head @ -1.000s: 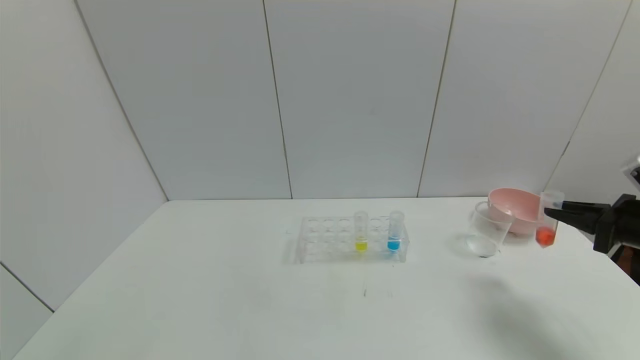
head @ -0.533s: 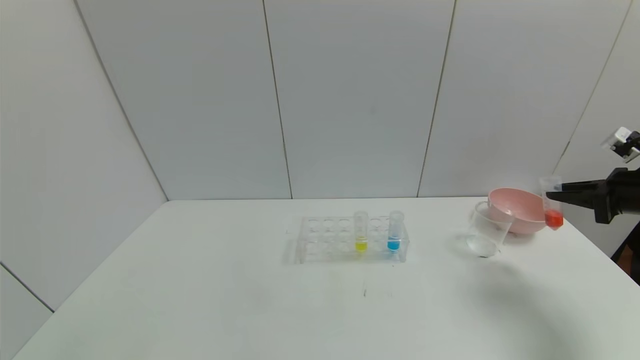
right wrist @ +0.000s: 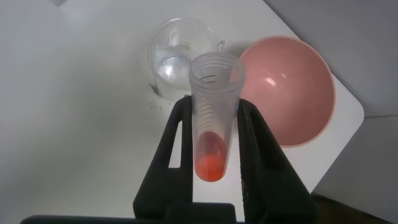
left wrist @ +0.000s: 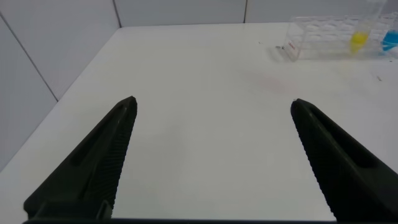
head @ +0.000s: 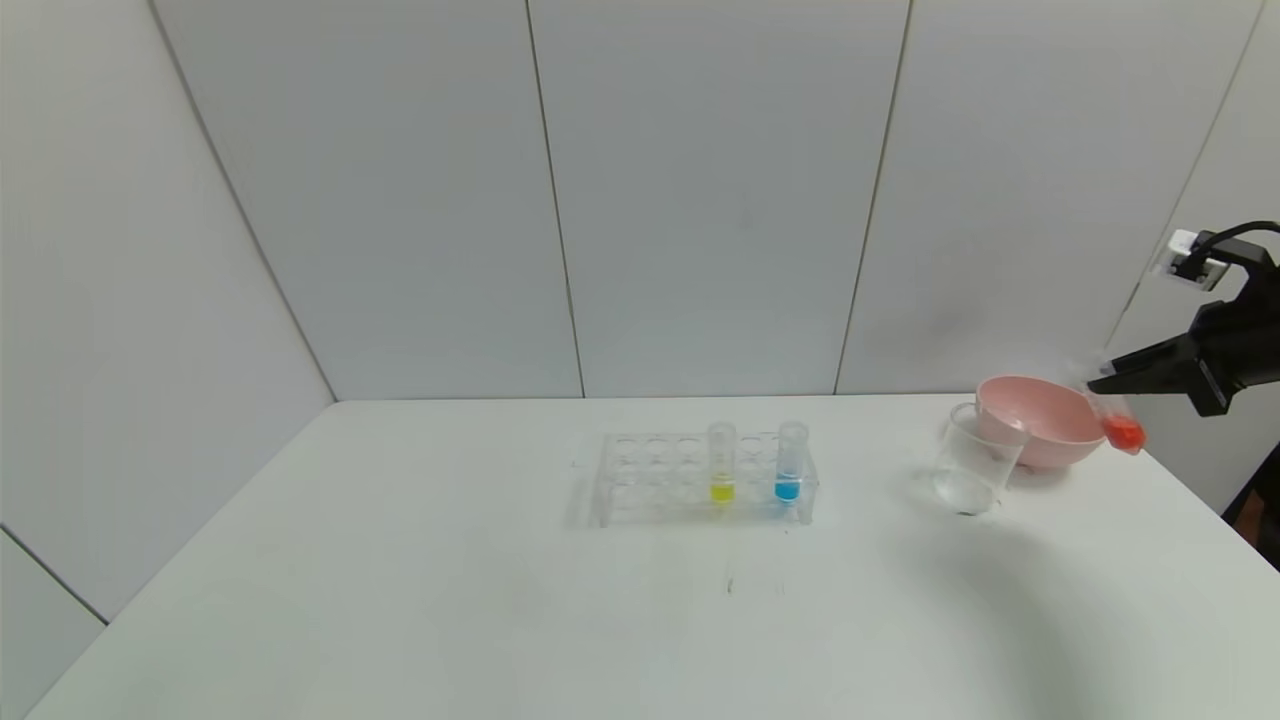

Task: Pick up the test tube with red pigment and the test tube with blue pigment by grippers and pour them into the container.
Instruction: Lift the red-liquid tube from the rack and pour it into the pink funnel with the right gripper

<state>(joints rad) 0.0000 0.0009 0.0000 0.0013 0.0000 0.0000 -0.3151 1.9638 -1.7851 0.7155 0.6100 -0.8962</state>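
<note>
Red tube (right wrist: 213, 118) is clamped between the right gripper's (head: 1105, 385) jaws at far right, tilted beside the pink bowl (head: 1040, 420), presumably readied for the container (head: 972, 458). Blue tube (head: 790, 462) sits racked mid-frame; left gripper (left wrist: 211, 155) is spread wide, idle.

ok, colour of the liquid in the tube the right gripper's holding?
Orange-red, pooled at the tube's rounded end; clearest in the right wrist view.

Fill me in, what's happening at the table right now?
The right hand is shut on the test tube with red pigment, held in the air beside the pink bowl, tilted with its mouth toward the container. Nothing red is in the container yet. The test tube with blue pigment stands in the rack next to a yellow tube. The left hand is open, over bare table.
</note>
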